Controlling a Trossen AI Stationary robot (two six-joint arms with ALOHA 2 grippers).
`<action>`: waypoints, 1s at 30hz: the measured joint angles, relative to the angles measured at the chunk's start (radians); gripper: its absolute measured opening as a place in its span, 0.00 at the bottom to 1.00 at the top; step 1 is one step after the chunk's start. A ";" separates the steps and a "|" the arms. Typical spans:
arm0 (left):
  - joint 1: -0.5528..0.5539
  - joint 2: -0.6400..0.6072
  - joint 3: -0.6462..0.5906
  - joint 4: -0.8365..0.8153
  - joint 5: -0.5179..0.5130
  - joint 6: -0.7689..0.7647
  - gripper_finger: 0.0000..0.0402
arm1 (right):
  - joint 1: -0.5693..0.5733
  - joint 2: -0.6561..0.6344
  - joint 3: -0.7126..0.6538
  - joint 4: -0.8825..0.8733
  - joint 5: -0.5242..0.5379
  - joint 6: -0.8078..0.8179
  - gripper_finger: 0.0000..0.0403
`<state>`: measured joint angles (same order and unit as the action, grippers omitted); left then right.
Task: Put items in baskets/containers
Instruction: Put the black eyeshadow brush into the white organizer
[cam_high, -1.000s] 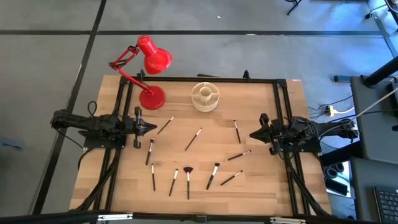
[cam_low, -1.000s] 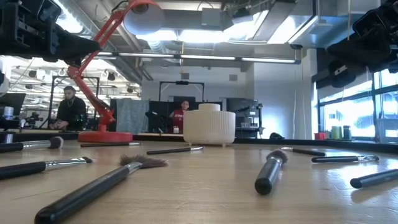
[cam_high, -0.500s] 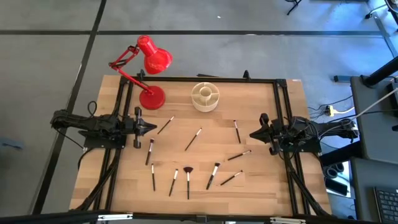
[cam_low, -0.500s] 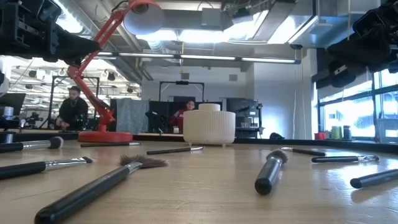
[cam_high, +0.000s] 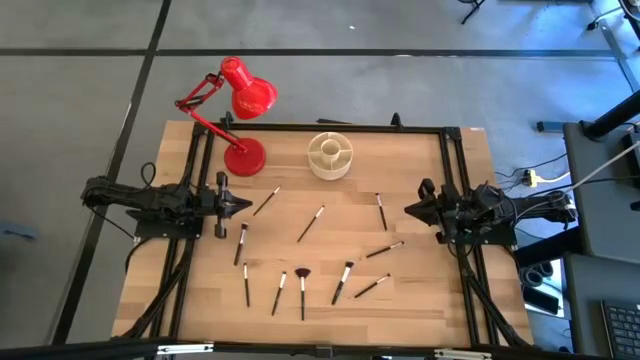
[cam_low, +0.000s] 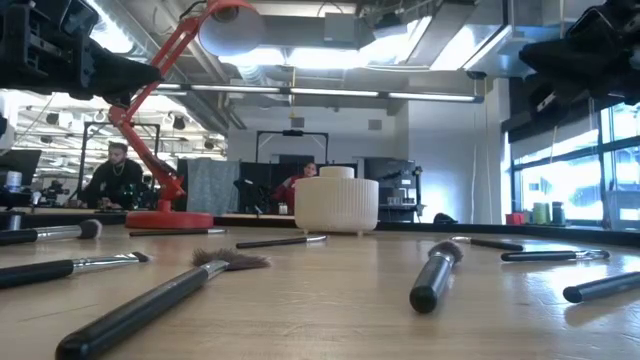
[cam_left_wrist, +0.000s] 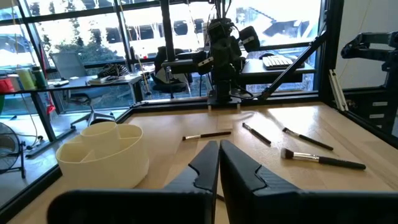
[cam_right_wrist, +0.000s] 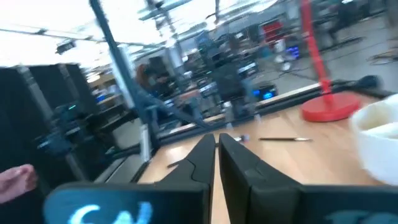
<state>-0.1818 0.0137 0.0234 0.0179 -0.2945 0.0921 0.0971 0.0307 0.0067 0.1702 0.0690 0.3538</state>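
Several thin dark-handled makeup brushes (cam_high: 311, 223) lie flat on the wooden table, spread over its middle and near half; the fan-tufted one (cam_high: 302, 288) lies near the front, close to the low camera (cam_low: 160, 295). The round cream organiser (cam_high: 329, 155) stands on its base near the far edge, with dividers visible from above. My left gripper (cam_high: 248, 205) hovers shut at the table's left side, above the brushes. My right gripper (cam_high: 407, 211) hovers shut at the right side. Neither touches anything. The wrist views show the fingers closed together (cam_left_wrist: 219, 149) (cam_right_wrist: 216, 142).
A red desk lamp (cam_high: 240, 120) stands on its round base at the far left corner, left of the organiser. A dark frame rail (cam_high: 330, 128) borders the table. People sit in the room behind the table (cam_low: 115, 175).
My right gripper has drawn back slightly toward the table's right edge and risen a little; its fingers stay shut. The brushes and the organiser lie as before.
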 joint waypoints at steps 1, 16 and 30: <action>0.000 0.000 0.000 0.000 0.000 0.000 0.03 | 0.000 0.000 0.000 0.002 0.049 0.005 0.06; 0.000 0.000 0.000 0.000 0.000 0.000 0.03 | -0.018 0.114 0.028 -0.170 0.435 0.181 0.06; 0.000 0.000 0.000 0.092 -0.089 0.051 0.03 | -0.266 0.601 0.115 -0.101 0.318 0.337 0.06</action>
<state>-0.1818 0.0136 0.0234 0.1096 -0.3836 0.1434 -0.1688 0.6315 0.1216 0.0692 0.3868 0.6907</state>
